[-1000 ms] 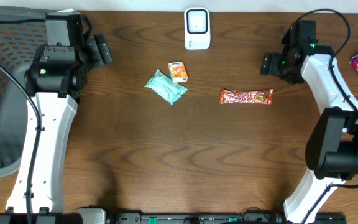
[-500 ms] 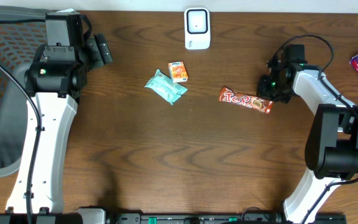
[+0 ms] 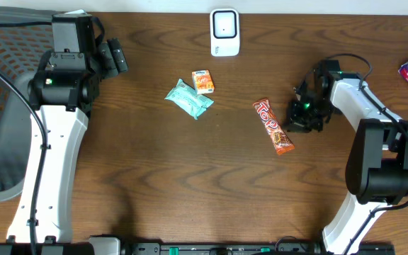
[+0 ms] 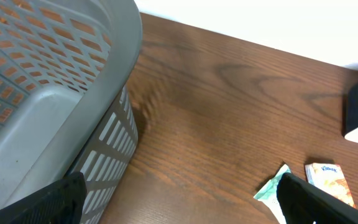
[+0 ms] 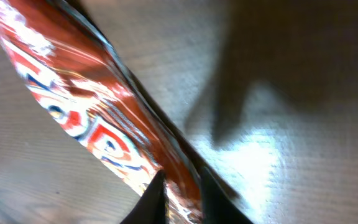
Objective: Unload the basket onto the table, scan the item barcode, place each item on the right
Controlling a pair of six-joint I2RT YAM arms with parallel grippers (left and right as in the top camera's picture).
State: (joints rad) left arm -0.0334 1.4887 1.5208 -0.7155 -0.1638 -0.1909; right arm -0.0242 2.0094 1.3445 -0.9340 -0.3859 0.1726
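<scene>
Left hand (image 3: 116, 57) spread wide at far left, well apart from the red candy bar (image 3: 273, 126) on the worktop (image 3: 190, 177); bar slants diagonally, just left of the nearer right hand (image 3: 297, 120), whose grip cannot be told

Bar (image 3: 273, 126) isn't lying flat across anymore. It's swung round to a diagonal, with one end angled down toward the robot's side. Right gripper (image 3: 299, 117) has dropped in from further back and now sits just beside it.
</scene>
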